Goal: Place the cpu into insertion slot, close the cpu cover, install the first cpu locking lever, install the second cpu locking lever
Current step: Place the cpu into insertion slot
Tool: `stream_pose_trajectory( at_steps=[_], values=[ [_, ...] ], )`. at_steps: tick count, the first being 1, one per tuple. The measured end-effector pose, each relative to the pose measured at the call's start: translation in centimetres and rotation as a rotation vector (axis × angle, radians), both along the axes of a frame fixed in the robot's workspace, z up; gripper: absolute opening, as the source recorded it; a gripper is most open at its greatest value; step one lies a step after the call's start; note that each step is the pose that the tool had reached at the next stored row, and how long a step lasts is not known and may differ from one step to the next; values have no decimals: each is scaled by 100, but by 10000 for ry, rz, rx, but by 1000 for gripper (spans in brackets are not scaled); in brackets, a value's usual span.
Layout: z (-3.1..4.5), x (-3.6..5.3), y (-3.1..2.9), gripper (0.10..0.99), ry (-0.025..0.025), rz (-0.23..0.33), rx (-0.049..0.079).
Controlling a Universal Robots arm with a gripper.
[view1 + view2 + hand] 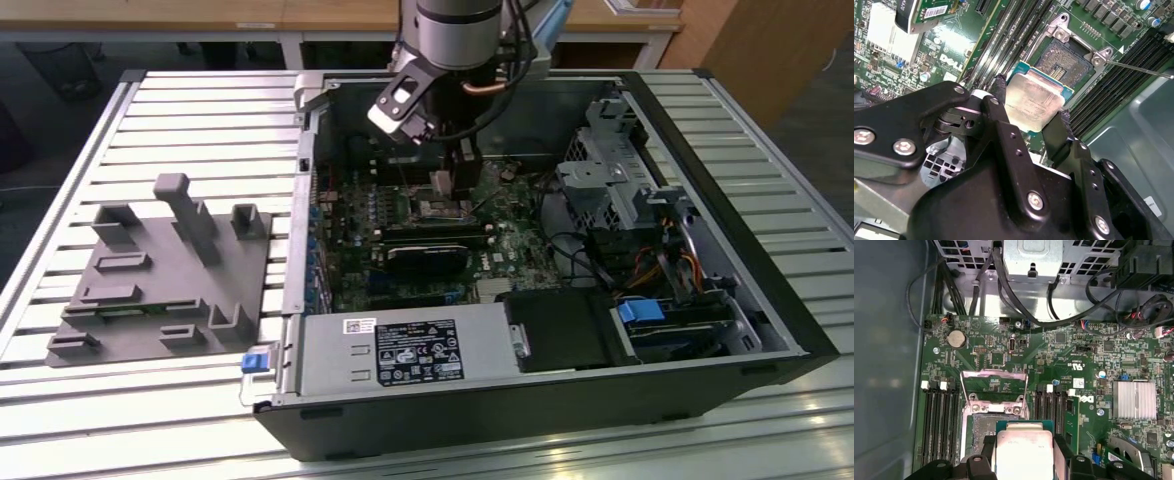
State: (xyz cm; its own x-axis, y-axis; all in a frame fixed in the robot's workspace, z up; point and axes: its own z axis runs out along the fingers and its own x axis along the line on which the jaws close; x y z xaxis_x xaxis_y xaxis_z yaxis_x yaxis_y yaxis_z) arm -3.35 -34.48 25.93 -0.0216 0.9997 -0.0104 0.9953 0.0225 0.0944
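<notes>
Step in hand, by judgement: the first, placing. Held the cpu (1021, 452) edge to edge in the pincer (1032, 99), jaws set wide on it, pale metal face up. Hovered just above and partly over the insertion slot (1064, 59), not yet seated, with part of the slot's contact field left bare. Found the cpu cover (995, 373) standing up and open beyond the slot, and a thin locking lever (1139, 68) unlatched and slanting clear. Called, by judgement, for squaring the chip to the silver rim and a level descent, with no tilt and no sliding over the contacts. Housed in a black computer case (534, 430), side off, green motherboard (1054, 347) facing up. Rested on a slatted metal worktop (174, 110), with a grey moulded fixture (147, 270) at the exterior view's left. Backed by wooden furniture (160, 12) at the far edge.
</notes>
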Motion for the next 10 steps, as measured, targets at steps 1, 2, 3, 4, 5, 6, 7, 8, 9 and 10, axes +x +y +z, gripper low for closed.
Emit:
stream_pose_trajectory(
  at_steps=[1, 2, 3, 4, 5, 6, 7, 8, 9, 10],
  values=[
    [-4, 0, 0, 541, 0, 0, -1],
    [-8, 0, 0, 541, 0, 0, -1],
    [-11, 0, 0, 541, 0, 0, 0],
    [-14, 0, 0, 541, 0, 0, -1],
    [-18, 0, 0, 541, 0, 0, -1],
    [-21, 0, 0, 541, 1, 0, -1],
    [-24, 0, 0, 541, 0, 0, -1],
    [-27, 0, 0, 541, 0, 0, -1],
    [-30, 0, 0, 541, 1, 0, -2],
    [-33, 0, 0, 541, 0, 0, -1]
  ],
)
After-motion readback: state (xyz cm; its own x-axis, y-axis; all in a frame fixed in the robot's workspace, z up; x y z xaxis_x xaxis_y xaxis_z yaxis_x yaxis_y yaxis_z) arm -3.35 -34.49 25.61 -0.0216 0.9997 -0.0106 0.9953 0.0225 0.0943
